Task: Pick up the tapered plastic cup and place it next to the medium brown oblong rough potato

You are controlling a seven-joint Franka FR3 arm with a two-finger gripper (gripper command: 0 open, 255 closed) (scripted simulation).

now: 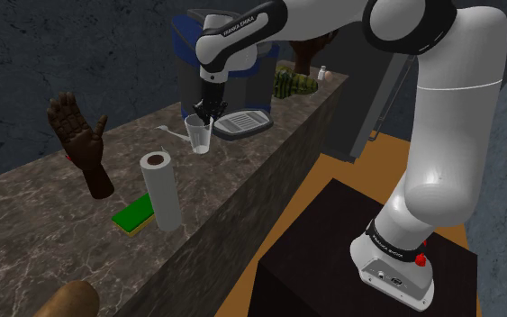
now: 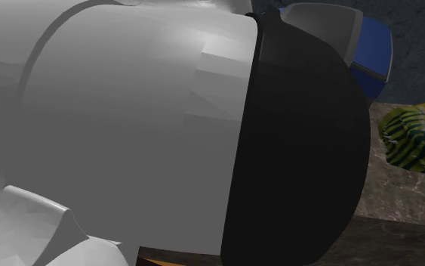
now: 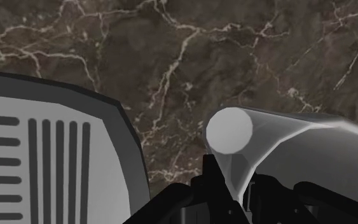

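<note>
The gripper (image 3: 234, 188) is seen nearest the lens in the wrist view. Its black fingers are drawn close together with one wall of the cup (image 3: 279, 137) between them. They are judged to be clamped on that wall at the rim, not around the whole cup. The cup is clear and tapered. Its round base is seen beyond the fingers, over the marbled counter (image 3: 171, 51) and just beside the slotted tray (image 3: 56, 159).

In the shoulder view the gripper (image 1: 208, 110) is placed straight above the cup (image 1: 199, 135), in front of the machine (image 1: 233, 63). Whether the cup rests on the counter or is raised a little cannot be told. The potato (image 1: 67, 302) lies well apart, at the counter's near end in that view's lower left.

A hold on a single thin wall is judged weak. The cup could be swung about the pads, or let slip, if it is moved fast. Between cup and potato stand a paper roll (image 1: 163, 194), a wooden hand (image 1: 80, 144) and a sponge (image 1: 132, 216). The upright roll could be toppled if the cup is carried low. The potato is cut by the picture's edge, so the free counter around it cannot be judged. A cup set down too near the counter's edge could be tipped off.
</note>
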